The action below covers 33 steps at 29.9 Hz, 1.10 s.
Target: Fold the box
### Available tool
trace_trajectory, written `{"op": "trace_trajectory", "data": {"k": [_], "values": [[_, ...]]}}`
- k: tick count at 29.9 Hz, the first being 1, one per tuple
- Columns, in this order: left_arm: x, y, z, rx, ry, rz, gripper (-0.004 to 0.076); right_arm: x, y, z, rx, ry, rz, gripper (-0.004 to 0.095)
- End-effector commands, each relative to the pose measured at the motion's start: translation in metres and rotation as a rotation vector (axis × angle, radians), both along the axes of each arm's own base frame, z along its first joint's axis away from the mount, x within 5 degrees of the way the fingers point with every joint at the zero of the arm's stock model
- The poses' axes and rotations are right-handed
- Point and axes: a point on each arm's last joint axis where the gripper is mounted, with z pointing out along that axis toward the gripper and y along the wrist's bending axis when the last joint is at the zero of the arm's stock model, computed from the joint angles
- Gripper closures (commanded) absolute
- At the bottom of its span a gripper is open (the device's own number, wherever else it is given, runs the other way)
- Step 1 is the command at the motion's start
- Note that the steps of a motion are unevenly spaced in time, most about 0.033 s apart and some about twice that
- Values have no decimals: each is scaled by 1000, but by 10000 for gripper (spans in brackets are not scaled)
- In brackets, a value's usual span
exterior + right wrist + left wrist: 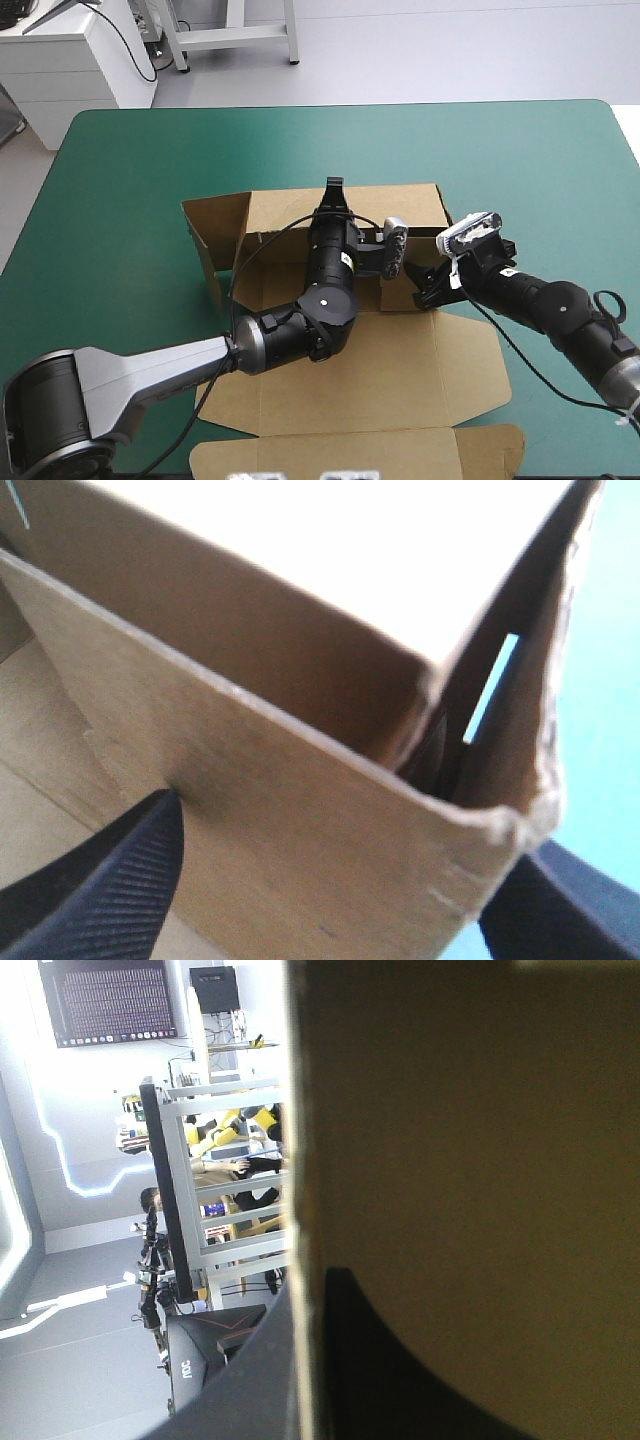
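Observation:
The brown box (420, 370) lies mid-table, its far wall (400, 205) and left flap (215, 225) raised and its lid panel flat toward the near edge. My left gripper (333, 192) reaches up over the far wall's top edge. In the left wrist view the board (470, 1160) runs edge-on between the black fingers (400, 1370), and the left gripper (310, 1295) is shut on it. My right gripper (428, 286) sits at the box's right wall. There the right gripper (350, 830) is open, its fingers straddling a raised corner of board (300, 810) with a slot beside it.
The teal-green cover (120, 200) shows broadly to the left of, beyond and to the right of the box. A narrow front flap (350, 450) of the box reaches almost to the table's near edge. The left arm lies across the box floor.

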Motion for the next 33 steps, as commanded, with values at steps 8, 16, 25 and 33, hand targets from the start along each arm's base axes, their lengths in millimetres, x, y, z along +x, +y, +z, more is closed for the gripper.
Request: {"op": "trace_trajectory", "data": {"k": [8,16,25,33], "values": [[-4,6,30,-33,-93,-12,731,9,1,15,28,-116,-133,326],[-4,4,30,-37,-89,-31,731,19,3,1,-2,-73,-135,876],[-4,3,30,-41,-86,-45,727,25,3,13,4,-121,-160,925],[2,8,31,-31,-103,-24,384,32,4,18,18,-133,-178,925]]}}
